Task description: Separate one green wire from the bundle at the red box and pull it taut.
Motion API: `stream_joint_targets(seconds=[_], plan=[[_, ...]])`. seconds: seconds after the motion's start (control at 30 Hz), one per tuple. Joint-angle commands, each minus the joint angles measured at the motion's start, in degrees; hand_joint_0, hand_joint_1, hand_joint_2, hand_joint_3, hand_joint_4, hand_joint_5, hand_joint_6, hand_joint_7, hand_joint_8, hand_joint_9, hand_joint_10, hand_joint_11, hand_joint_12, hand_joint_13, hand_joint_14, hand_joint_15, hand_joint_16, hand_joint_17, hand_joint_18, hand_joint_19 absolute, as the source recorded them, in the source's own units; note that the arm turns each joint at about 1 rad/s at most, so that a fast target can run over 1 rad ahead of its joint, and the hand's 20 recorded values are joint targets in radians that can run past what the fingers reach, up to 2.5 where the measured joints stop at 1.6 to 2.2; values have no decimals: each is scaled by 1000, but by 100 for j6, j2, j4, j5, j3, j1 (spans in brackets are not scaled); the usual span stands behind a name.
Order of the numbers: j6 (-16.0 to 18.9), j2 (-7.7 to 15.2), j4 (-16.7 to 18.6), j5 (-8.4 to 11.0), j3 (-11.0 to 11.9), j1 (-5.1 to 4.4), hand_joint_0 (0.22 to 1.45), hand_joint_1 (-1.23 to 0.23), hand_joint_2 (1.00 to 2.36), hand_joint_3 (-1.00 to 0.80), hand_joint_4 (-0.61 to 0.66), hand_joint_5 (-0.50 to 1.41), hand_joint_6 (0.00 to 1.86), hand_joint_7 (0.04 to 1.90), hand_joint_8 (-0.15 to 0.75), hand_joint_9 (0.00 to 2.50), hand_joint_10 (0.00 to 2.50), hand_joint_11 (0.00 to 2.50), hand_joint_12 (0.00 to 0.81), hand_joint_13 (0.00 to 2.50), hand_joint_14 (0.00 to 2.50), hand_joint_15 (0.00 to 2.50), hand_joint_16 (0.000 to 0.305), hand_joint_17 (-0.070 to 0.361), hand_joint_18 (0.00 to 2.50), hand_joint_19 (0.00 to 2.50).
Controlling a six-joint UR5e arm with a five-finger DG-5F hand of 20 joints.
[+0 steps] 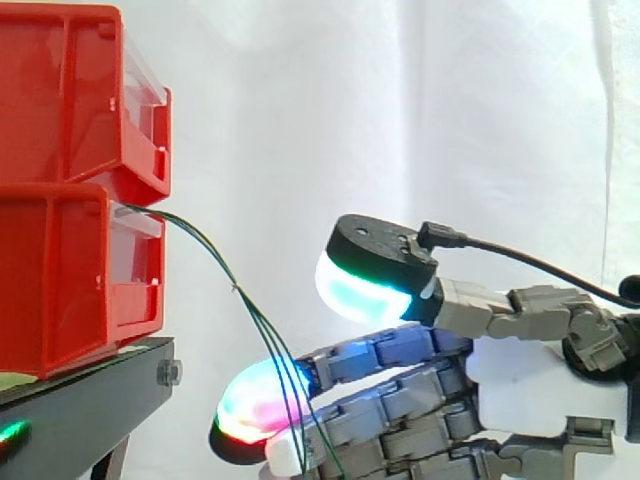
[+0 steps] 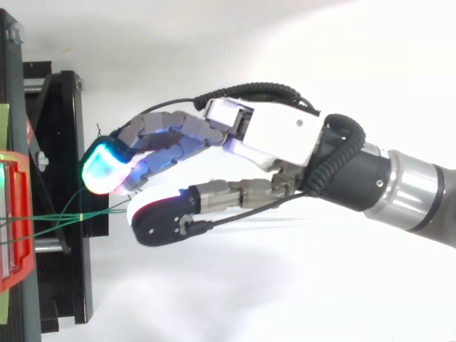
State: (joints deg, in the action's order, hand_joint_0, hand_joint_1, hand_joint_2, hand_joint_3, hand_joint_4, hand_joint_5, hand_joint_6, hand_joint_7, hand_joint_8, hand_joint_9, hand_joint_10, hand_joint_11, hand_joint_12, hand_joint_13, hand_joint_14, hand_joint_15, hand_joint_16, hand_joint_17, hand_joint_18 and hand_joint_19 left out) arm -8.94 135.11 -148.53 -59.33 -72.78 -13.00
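Green wires [image 1: 235, 288] slope from red bin [image 1: 60, 280] across robot hand [image 1: 520, 385].

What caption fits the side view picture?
Green wires slope down from the lower red bin past the open hand.

Light: was bright and even, and washed the white curtain [image 1: 400, 100] nearly blank.
Shadows: faint grey lay below the hand [image 2: 285, 135].
Glow: fingertips [image 1: 352, 290] shone cyan and red.
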Motion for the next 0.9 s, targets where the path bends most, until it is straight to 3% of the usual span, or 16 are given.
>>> stream_joint_targets(seconds=[0.0, 0.23, 0.87], plan=[[-12, 95, -238, -105, 282, -27, 560, -593, 1012, -365, 253, -165, 502, 814, 271, 818, 12, 329, 333, 486, 7, 176, 43, 97, 365, 315], [15, 121, -194, -105, 282, -106, 566, -596, 1012, -364, 273, -153, 503, 841, 266, 837, 13, 348, 335, 515, 8, 204, 43, 97, 385, 330], [67, 121, -186, -105, 282, -106, 576, -595, 1013, -353, 273, -111, 503, 1014, 272, 915, 14, 385, 337, 601, 11, 274, 44, 99, 426, 362]])
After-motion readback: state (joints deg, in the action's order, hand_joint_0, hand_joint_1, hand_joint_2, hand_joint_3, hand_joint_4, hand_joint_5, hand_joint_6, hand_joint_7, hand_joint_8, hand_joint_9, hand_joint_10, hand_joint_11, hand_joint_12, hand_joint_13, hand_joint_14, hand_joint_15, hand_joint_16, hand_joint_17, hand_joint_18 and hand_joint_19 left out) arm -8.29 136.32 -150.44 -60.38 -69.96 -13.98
